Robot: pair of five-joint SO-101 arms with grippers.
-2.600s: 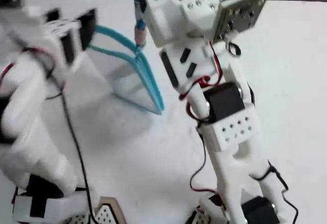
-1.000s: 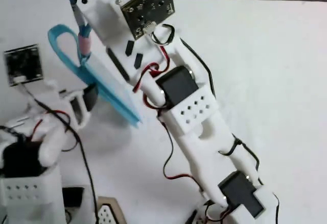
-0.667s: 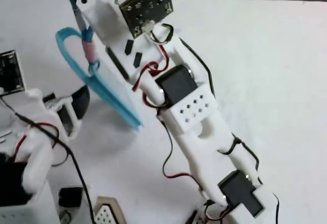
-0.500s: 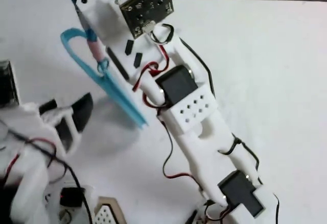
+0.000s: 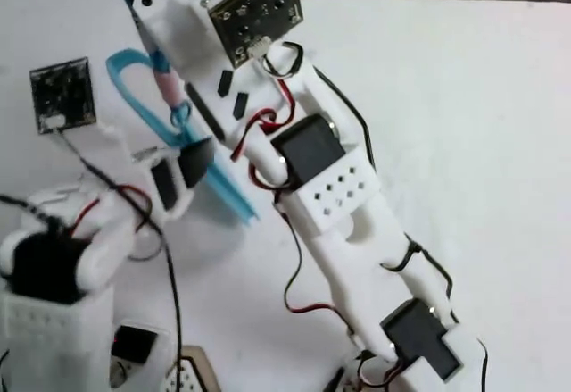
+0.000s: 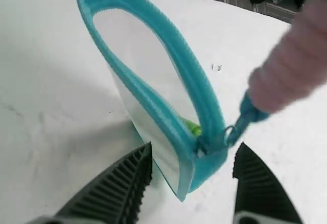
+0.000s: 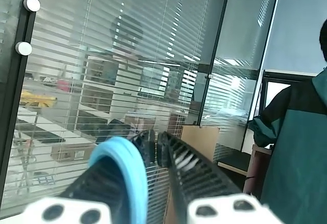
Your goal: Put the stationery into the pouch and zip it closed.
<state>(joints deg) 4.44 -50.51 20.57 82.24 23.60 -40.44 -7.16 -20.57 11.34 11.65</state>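
Inside the open pouch something green shows, left gripper gaping astride its end, right gripper pinching its cord.

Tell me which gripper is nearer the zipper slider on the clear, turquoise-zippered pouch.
Left. The left gripper straddles the pouch corner right at the zipper slider; the right gripper grips the blue strap clipped to it, farther off.

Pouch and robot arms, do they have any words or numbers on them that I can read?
No text can be read anywhere.
The pouch and its pink zip pull carry no label.
The camera boards on the arms have tiny marks, too small to read.
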